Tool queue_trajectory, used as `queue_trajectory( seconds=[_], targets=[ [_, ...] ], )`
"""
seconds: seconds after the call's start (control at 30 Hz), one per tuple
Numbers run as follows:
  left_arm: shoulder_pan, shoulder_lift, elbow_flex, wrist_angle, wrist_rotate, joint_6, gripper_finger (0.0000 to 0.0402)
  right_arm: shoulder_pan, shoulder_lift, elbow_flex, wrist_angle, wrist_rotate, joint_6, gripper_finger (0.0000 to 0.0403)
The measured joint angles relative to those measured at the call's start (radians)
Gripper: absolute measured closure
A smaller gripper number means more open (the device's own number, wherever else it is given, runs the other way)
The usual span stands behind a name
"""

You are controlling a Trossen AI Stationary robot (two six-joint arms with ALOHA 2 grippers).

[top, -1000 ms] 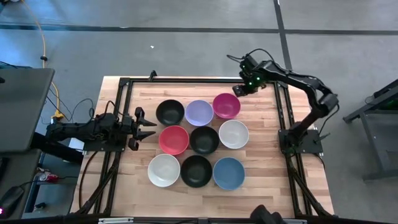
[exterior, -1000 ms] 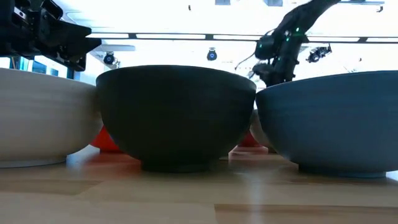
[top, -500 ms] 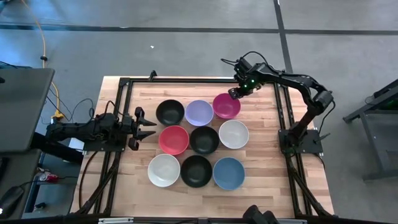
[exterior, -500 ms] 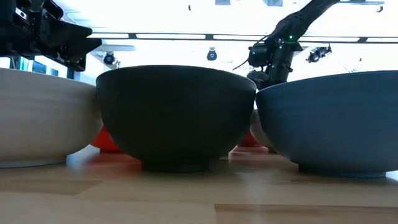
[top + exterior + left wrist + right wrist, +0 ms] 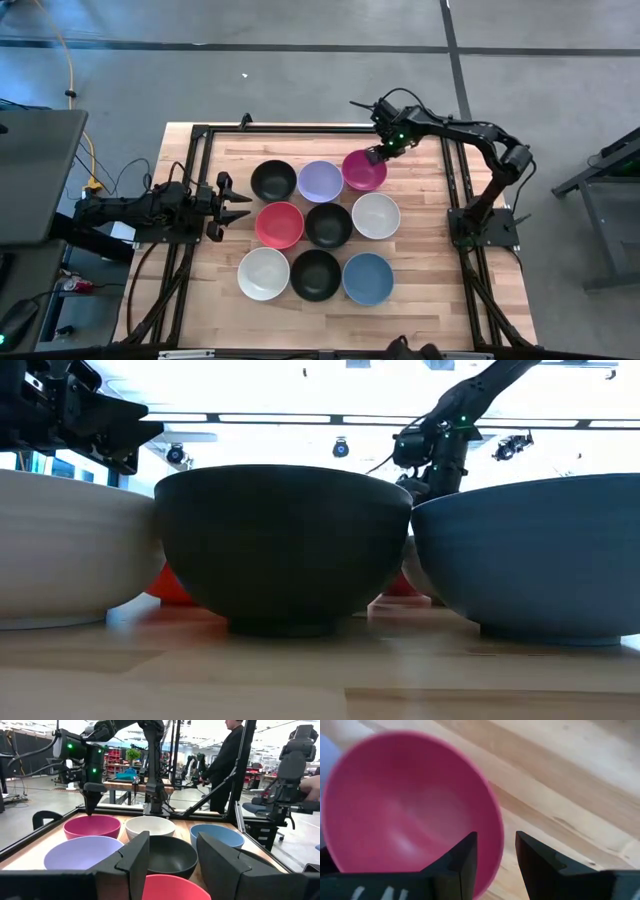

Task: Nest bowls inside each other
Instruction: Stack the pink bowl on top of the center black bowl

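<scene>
Reaching over worktop (image 5: pixel 420 200), right hand (image 5: pixel 372 154) had moved in from far edge to magenta bowl (image 5: pixel 364 171), fingers (image 5: pixel 465 857) narrowly parted astride its rim, not yet closed. Bowl sat at far right of three-by-three grid, beside lavender bowl (image 5: pixel 320 181). First pickup looked imminent. Left hand (image 5: pixel 228 200) waited partly open near red bowl (image 5: pixel 279 224).

Nine bowls (image 5: pixel 328 224), it seems: three black; two white; one each lavender, magenta, red, blue.
</scene>
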Motion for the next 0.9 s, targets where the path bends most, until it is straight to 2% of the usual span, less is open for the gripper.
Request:
queue_trajectory(
  seconds=[0.57,0.9],
  targets=[
    [0.0,0.0,0.0,0.0,0.0,0.0,0.0249,0.007,0.029,0.0,-0.007,0.034,0.004,0.0282],
    [0.0,0.0,0.0,0.0,0.0,-0.001,0.0249,0.007,0.029,0.0,-0.015,0.034,0.004,0.0391]
  ],
)
